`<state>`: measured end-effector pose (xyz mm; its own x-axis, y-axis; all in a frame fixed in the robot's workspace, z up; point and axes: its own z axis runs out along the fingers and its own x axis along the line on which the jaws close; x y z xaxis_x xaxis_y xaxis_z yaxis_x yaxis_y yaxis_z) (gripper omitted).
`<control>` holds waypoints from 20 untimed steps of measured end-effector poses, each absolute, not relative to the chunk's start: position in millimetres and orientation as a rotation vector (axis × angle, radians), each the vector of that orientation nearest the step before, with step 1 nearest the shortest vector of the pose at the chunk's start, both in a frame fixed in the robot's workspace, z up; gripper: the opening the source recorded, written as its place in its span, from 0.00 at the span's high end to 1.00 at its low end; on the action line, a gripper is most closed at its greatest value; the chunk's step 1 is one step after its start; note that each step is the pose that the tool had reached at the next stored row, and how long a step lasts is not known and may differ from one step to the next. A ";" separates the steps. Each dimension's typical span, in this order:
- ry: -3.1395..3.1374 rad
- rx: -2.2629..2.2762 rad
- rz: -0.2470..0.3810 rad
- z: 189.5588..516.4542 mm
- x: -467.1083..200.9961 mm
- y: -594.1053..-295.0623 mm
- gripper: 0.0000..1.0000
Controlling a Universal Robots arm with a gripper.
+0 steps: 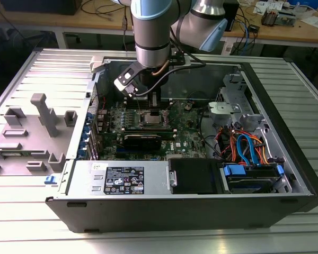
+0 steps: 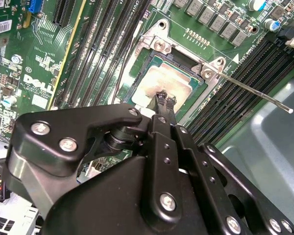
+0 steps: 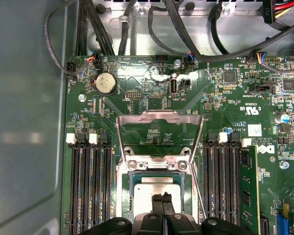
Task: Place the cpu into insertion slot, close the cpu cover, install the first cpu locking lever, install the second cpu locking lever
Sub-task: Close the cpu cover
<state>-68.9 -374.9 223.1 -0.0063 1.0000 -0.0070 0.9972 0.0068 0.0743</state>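
The cpu (image 3: 144, 193) is seated in the insertion slot (image 3: 121, 191) (mid-frame in the exterior view), just beneath the gripper (image 3: 162, 196), whose fingertips are pinched together. The raised cpu cover (image 3: 159, 116) is shown by the first wrist view, a lever (image 2: 255, 91) by the second.

You have the cpu (image 3: 149, 188) lying in the insertion slot (image 3: 159, 166), with the cpu cover (image 3: 159, 116) open beyond it and memory slots (image 3: 90, 191) flanking both sides. The gripper (image 3: 162, 197) hangs just above the cpu; a lever (image 2: 255, 90) juts out beside the socket.
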 end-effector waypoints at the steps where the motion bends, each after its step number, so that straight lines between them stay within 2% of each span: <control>1: 2.187 2.173 0.074 223.1 -68.8 -374.8 0.89; 20: 2.185 2.170 0.067 233.2 -68.8 -374.8 0.89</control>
<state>-68.8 -374.8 233.2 -0.0064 0.9999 -0.0130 0.9972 0.0073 0.0742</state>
